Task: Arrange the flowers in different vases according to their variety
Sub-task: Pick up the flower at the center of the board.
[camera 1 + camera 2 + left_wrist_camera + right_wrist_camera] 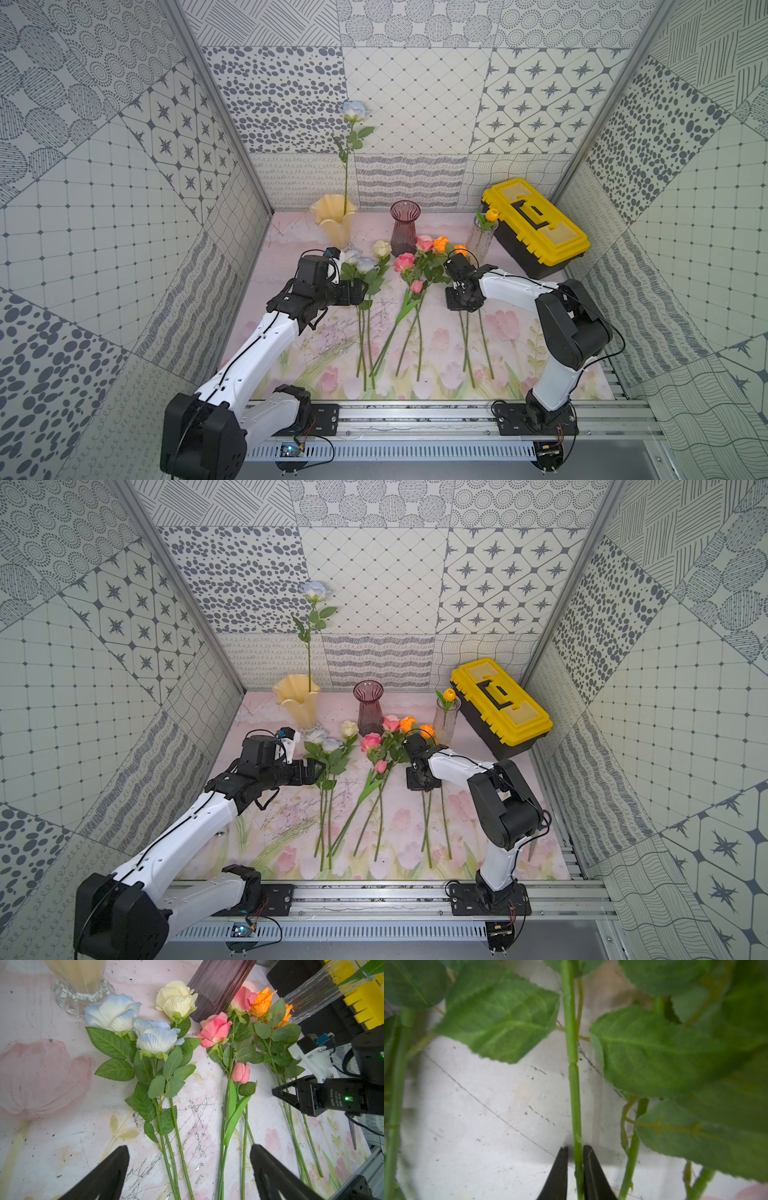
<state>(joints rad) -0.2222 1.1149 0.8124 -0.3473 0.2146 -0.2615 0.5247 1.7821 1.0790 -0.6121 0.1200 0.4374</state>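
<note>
The orange rose stem (574,1084) is lying flat on the mat (519,332), right of its middle. Its long axis is running from the front edge toward the back edge, with the head end pointing back. I am closing my right gripper (575,1150) around it. My two black fingers (560,1169) are standing on either side of it, across its length, just below the leaves. A neighbouring stem (631,1147) is lying just beside it, outside my grip.

The orange heads (441,244) are resting near the foot of the clear vase (481,239), which is standing toward the back right corner. I am judging that the stem has to turn from lying to upright, cut end down, before it can enter that mouth. My right arm is the nearer one to that vase.

My left gripper (188,1147) is hovering left of the middle, fingers spread wide over the pale-blue roses (145,1032), gripping nothing.
</note>
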